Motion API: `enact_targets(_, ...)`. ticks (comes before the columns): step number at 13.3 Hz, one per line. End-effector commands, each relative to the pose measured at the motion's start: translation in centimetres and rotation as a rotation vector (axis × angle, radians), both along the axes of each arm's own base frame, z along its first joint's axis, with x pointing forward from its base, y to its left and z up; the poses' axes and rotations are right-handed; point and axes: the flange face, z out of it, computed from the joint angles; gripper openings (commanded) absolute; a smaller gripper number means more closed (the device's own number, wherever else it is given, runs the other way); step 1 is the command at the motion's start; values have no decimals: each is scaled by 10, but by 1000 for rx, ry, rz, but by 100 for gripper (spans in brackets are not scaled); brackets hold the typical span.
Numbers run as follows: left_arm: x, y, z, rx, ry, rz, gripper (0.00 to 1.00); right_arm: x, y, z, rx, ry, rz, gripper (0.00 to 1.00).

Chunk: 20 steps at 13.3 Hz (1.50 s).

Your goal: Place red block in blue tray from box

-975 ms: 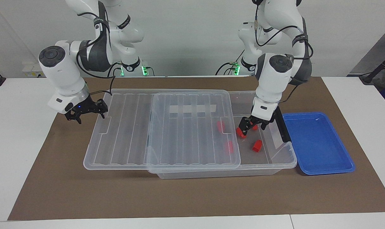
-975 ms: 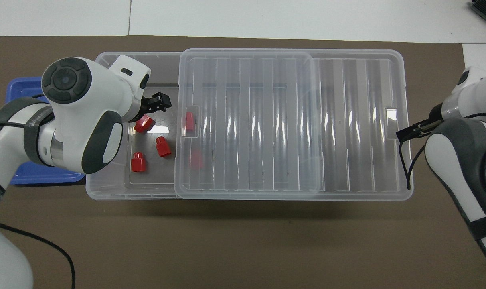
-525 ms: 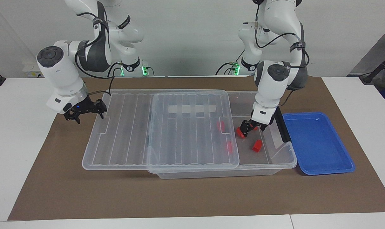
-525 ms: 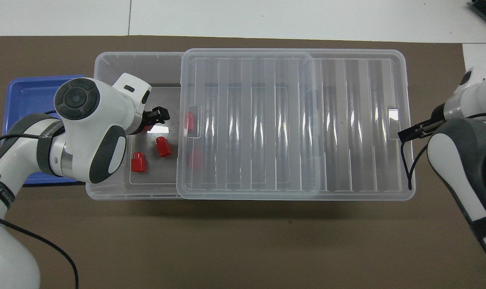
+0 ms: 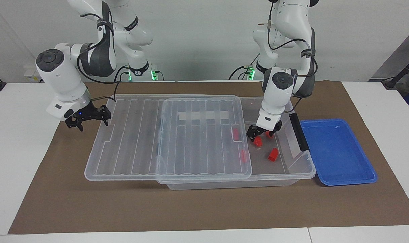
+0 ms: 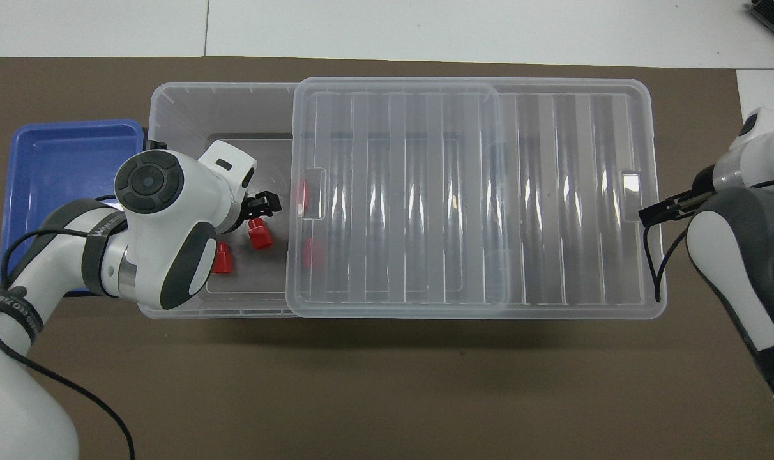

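Red block (image 5: 257, 142) is still on the box (image 5: 231, 184) floor, in the open end by the tray (image 5: 336, 152). The left gripper (image 5: 255, 134) has come down over it, so the pick looks unfinished. The lid has slid further toward the right gripper (image 5: 89, 116). The left one holds nothing; can't tell the right one's grip. Only the facing view shows another block (image 5: 268, 134), hidden overhead.

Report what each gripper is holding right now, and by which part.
The right gripper is at the lid's end edge; whether it grips it cannot be told. The left gripper is down in the box over a red block; it is open and does not grip it.
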Motion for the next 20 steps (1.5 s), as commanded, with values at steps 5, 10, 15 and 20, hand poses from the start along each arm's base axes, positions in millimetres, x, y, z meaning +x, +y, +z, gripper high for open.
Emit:
enact_targets(5,-20,2,-25,16,-18,-20,99,-15,25,37,-9,-59,-81,100)
enact_targets(10,-17,-11,-43,4,-46,-39,97,-30,59,64,2,-96,-256,100)
enact_targets(15,-17,-12,-42,7,-41,-43,29,-25,81,108,82,-119,-352,100)
enact_targets(20,-17,-13,-40,40,-44,-81,16,-33,93,165,56,-71,-428,100)
